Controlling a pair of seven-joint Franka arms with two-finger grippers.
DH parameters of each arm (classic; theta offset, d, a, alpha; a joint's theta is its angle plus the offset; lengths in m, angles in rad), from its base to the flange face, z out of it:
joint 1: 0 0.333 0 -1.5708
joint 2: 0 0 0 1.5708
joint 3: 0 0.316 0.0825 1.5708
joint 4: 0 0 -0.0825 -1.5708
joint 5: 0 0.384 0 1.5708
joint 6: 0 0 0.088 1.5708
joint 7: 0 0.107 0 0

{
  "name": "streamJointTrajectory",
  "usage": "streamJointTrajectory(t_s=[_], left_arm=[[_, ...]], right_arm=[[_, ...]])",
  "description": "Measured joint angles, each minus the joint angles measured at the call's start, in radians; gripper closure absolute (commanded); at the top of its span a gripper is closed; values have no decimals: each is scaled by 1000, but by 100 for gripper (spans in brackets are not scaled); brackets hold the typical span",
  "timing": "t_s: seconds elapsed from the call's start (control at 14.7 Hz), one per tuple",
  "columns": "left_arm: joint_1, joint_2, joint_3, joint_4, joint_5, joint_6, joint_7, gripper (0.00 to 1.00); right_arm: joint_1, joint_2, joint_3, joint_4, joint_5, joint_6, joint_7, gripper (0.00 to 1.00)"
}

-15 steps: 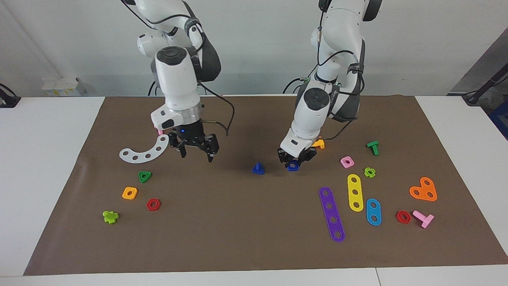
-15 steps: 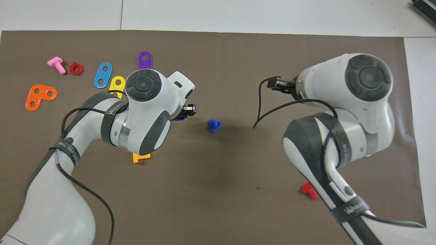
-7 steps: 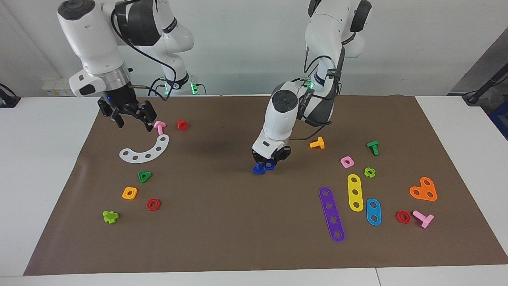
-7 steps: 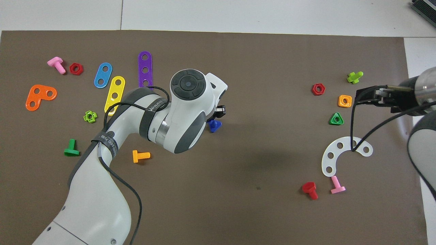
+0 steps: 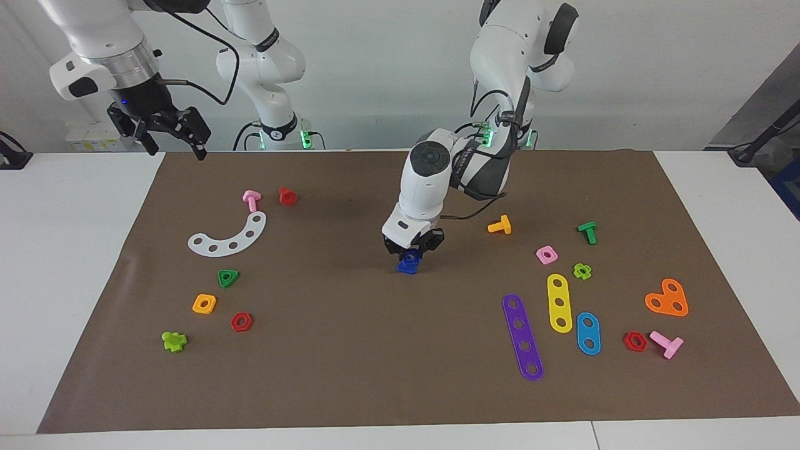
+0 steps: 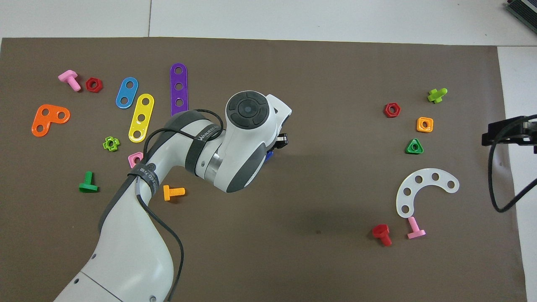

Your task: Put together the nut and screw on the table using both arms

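Observation:
My left gripper [image 5: 410, 249] is shut on the dark-blue square nut [image 5: 410, 255] and holds it directly over the dark-blue screw [image 5: 406, 268]. The screw stands on its triangular head near the middle of the brown mat [image 5: 350, 350]. Nut and screw look to be touching; I cannot tell whether the shaft is in the hole. In the overhead view the left arm [image 6: 247, 138] hides both, and only a sliver of dark blue [image 6: 269, 155] shows. My right gripper [image 5: 176, 150] is open and empty. It is raised over the mat's side edge at the right arm's end, and it also shows in the overhead view [image 6: 488, 137].
A white curved strip [image 5: 228, 236], a pink screw [image 5: 251, 199], a red screw [image 5: 287, 195], a green triangular nut [image 5: 228, 277] and an orange nut [image 5: 204, 304] lie toward the right arm's end. An orange screw [image 5: 500, 225], a pink nut [image 5: 547, 254] and coloured strips [image 5: 522, 337] lie toward the left arm's end.
My left gripper has carried the nut sideways across the mat to just over the screw. My right arm has lifted and drawn back to its end of the table.

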Motion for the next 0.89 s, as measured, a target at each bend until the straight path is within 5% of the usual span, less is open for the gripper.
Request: streamJointTrajectory(t_s=[0.89], left_arm=[[-11,16,1,-3,0,-8,0,100]], right_arm=[[0,-27,6,-69,0,-8,23,0]])
